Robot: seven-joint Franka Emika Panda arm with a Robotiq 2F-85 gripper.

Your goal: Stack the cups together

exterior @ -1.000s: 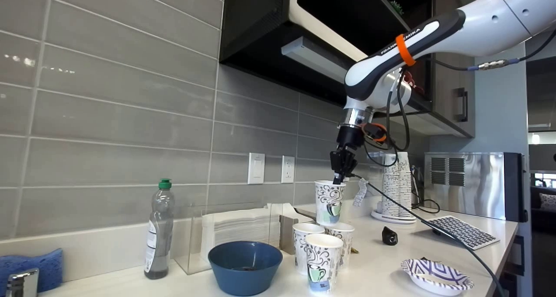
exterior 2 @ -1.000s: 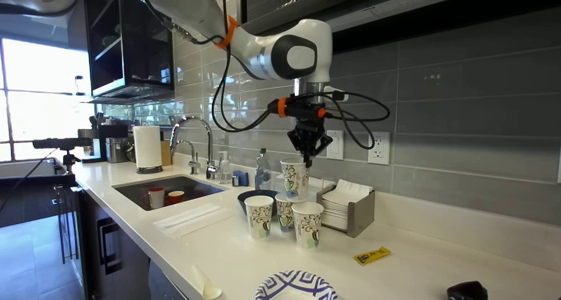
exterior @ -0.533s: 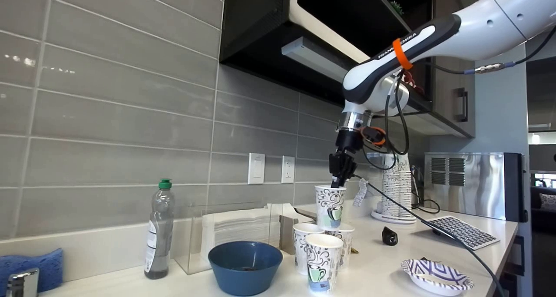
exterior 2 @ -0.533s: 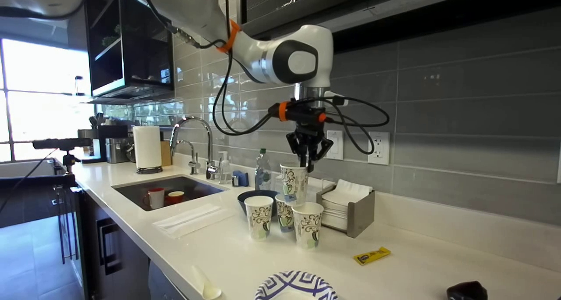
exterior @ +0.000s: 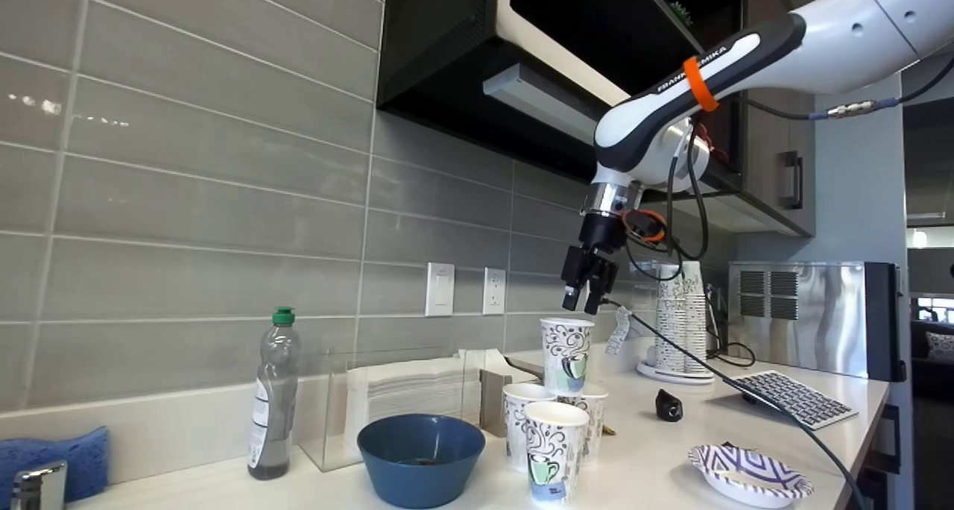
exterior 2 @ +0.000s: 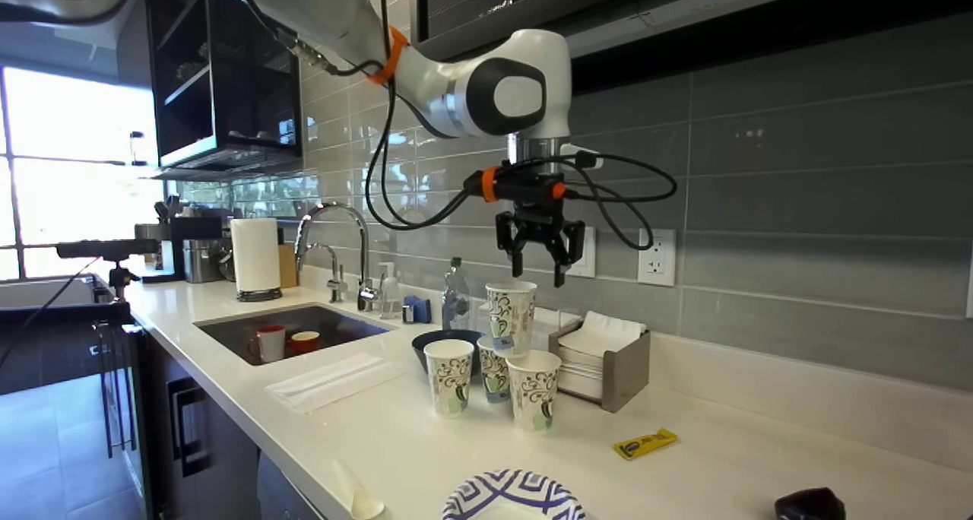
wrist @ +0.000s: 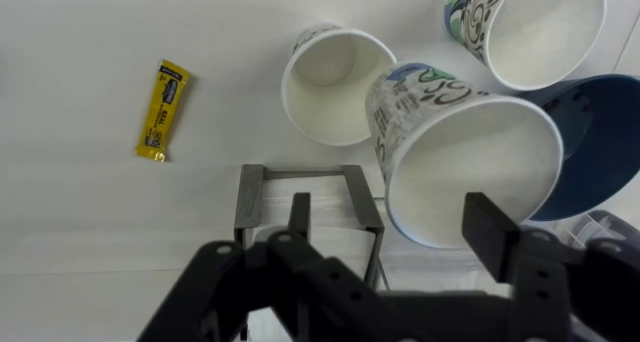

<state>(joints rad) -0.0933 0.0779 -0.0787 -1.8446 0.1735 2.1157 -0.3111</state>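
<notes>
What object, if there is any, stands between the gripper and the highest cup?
Nothing visible does. In an exterior view, the open gripper hangs above the highest cup, with only a gap between them. In the wrist view, only one of the gripper's own fingers overlaps the cup's mouth.

Cups (exterior: 555, 443) in every view
Exterior views face opposite ways along the tabletop (exterior 2: 684, 486); wrist view looks down, nearer.

Upper cup (exterior: 565, 357): free air is parting it from gripper (exterior: 581, 306).
Lower cups (exterior: 553, 450): 3 are crowding below.
Napkin holder (exterior 2: 627, 369): is blocking room before wall (exterior 2: 806, 265).
</notes>
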